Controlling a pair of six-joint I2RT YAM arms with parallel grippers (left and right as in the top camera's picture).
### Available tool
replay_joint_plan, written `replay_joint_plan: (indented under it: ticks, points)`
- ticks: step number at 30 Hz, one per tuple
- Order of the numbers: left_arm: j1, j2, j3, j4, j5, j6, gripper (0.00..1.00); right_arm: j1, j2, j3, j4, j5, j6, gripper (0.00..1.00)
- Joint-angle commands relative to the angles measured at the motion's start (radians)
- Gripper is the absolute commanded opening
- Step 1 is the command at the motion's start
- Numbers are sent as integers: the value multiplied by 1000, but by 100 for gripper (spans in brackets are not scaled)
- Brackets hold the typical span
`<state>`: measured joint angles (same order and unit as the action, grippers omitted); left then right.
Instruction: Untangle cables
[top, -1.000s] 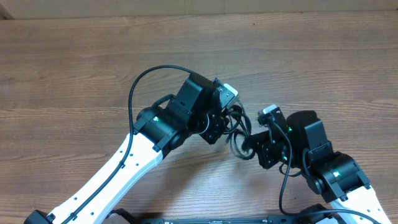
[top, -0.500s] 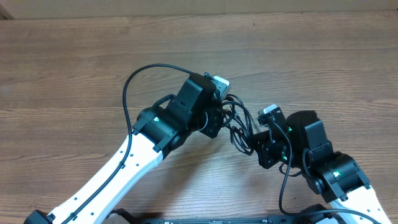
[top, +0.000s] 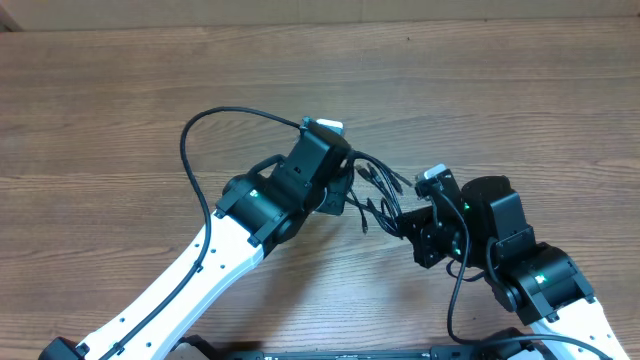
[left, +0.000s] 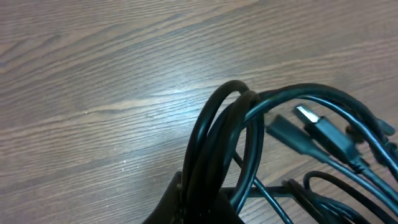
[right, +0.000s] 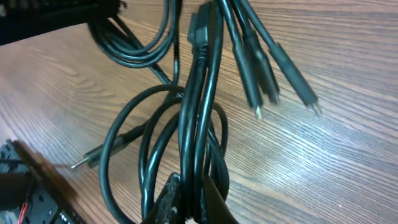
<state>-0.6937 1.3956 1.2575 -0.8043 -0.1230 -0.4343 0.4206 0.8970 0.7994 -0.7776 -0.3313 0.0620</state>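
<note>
A tangle of thin black cables (top: 378, 196) hangs between my two grippers above the wooden table. My left gripper (top: 341, 190) is shut on a bunch of cable loops; in the left wrist view the cables (left: 249, 124) arch up out of its jaws (left: 208, 199), with plug ends (left: 311, 127) to the right. My right gripper (top: 412, 222) is shut on other strands; in the right wrist view the cables (right: 202, 106) run up from its jaws (right: 189, 202), with several plug tips (right: 273, 81) dangling free.
The wooden table (top: 120, 110) spreads out on all sides. A thicker black arm wire (top: 200, 140) loops out to the left of the left arm. The table's far edge (top: 320, 26) runs along the top.
My left gripper has moved up and to the left with its cable loops, pulling the tangle wider. The right gripper has stayed in place.
</note>
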Motion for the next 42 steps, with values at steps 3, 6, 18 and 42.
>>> replay_joint_plan:
  ticks: [3,6,18,42]
  points:
    - [7,-23,28,0,-153,-127,4,5,-3,26,2,69,69,4]
    - [7,-23,28,0,-185,-180,4,5,-3,26,2,115,123,4]
    - [7,-23,28,6,-202,-254,4,5,-3,26,3,254,311,4]
    - [8,-32,28,4,-269,-428,4,5,-3,26,-39,376,670,90]
